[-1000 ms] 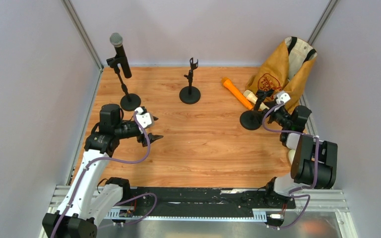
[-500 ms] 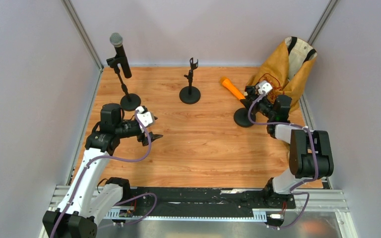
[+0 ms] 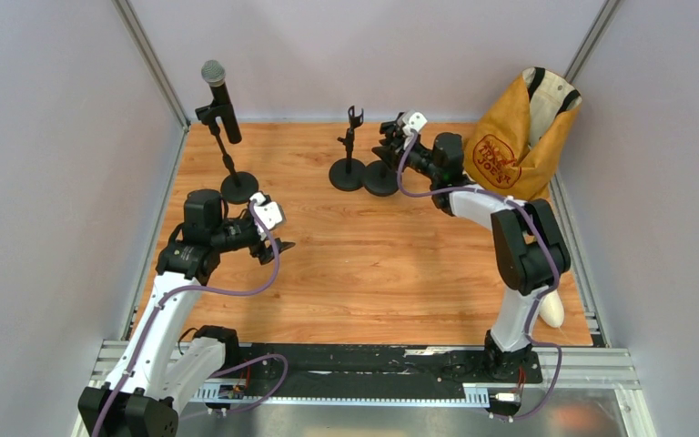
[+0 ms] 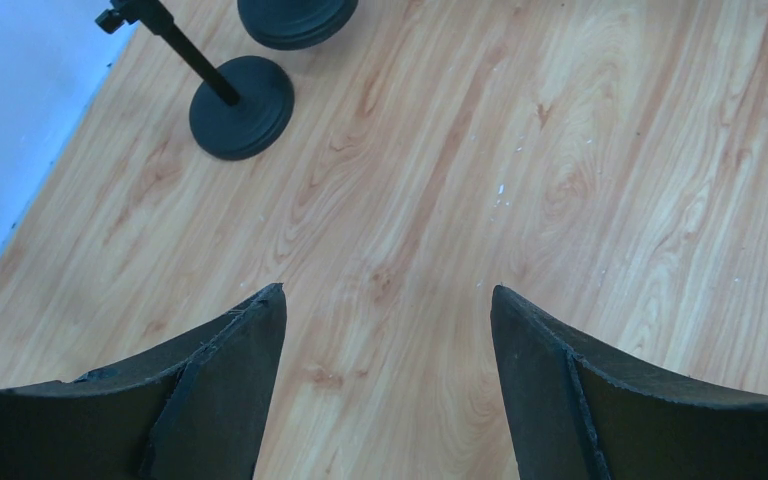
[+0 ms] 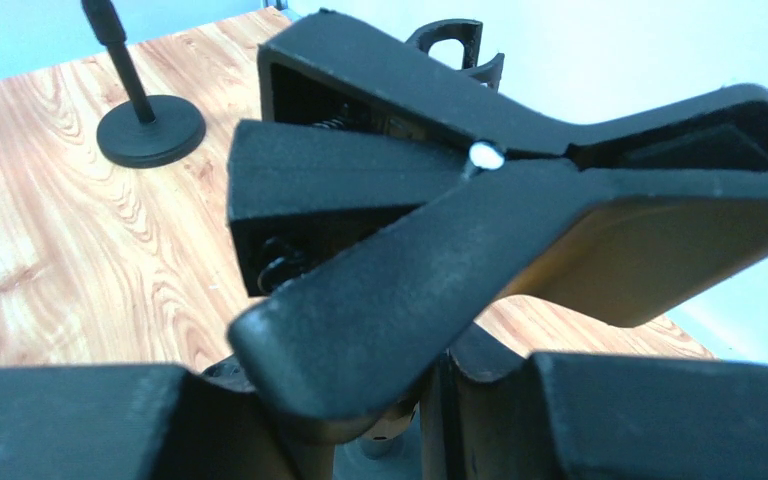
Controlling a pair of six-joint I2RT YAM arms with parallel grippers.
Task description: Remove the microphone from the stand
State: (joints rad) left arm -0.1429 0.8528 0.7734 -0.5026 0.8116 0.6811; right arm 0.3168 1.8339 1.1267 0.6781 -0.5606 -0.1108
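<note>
counts: one black handheld microphone with a grey mesh head [image 3: 219, 98]; three black round-base metal stands; one mustard-yellow cloth bag [image 3: 510, 150]; two arms.
mic look: grey ball grille on top, slim black body below it, head up, leaning a little to the left in its clip.
mic location: far left corner, clipped into the far-left stand [image 3: 238, 187], close to the left wall. neither gripper touches it.
other stands: empty centre stand [image 3: 348, 173] at far middle, its clip bare. third stand [image 3: 381, 178] is just right of it; bases side by side, cannot tell if they touch.
left gripper [image 3: 278, 244]: released. its fingers [image 4: 230, 350] are spread wide over the wood-grain table top [image 3: 373, 264], with nothing between them. it sits just near-right of the far-left stand's base.
right gripper [image 3: 389, 146]: clenched on the third stand's neck, just under its spring clip. that clip fills the right wrist view and holds nothing.
writing: dark red round print on the bag, "joe's" readable, the rest too small to read.
</note>
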